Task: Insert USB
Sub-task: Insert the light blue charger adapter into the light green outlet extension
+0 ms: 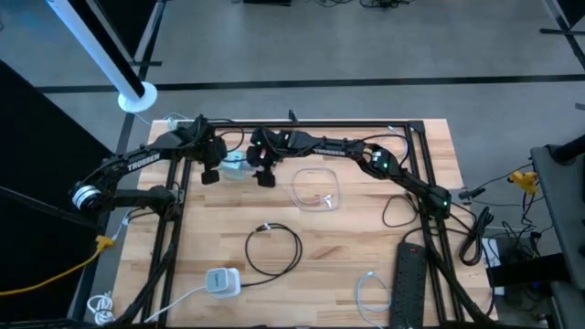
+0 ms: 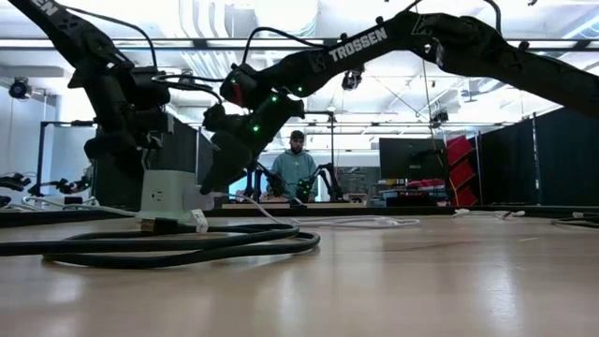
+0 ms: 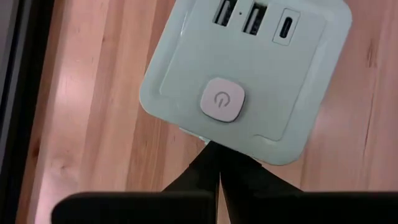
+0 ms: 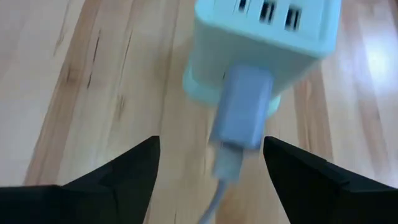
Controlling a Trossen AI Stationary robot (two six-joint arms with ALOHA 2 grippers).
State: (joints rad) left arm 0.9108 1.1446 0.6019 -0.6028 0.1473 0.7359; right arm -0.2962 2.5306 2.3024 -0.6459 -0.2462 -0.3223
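A pale green charger cube point(image 3: 245, 81) with several USB ports and a round power button lies on the wooden table at the far middle point(image 1: 235, 166). A grey-blue USB plug point(image 4: 242, 109) sticks into one side of the cube, and its pale cable point(image 1: 315, 189) trails off in a loop on the table. My left gripper point(image 3: 217, 168) is shut at the cube's edge. My right gripper point(image 4: 211, 158) is open, with one finger on either side of the plug's cable and clear of it. My left gripper has its shut fingertips point(image 3: 208, 163) against the cube's edge point(image 3: 249, 152), just beyond the power button. They come from above at a slant. Whether they press on the cube or only touch it, I cannot tell.
A black cable loop point(image 1: 274, 249), a white charger point(image 1: 222, 281), a white cord coil point(image 1: 370, 292) and a black power strip point(image 1: 409, 279) lie nearer the front edge. Dark frame rails point(image 1: 425, 174) run along the table's sides. A person point(image 2: 296, 170) stands beyond the table.
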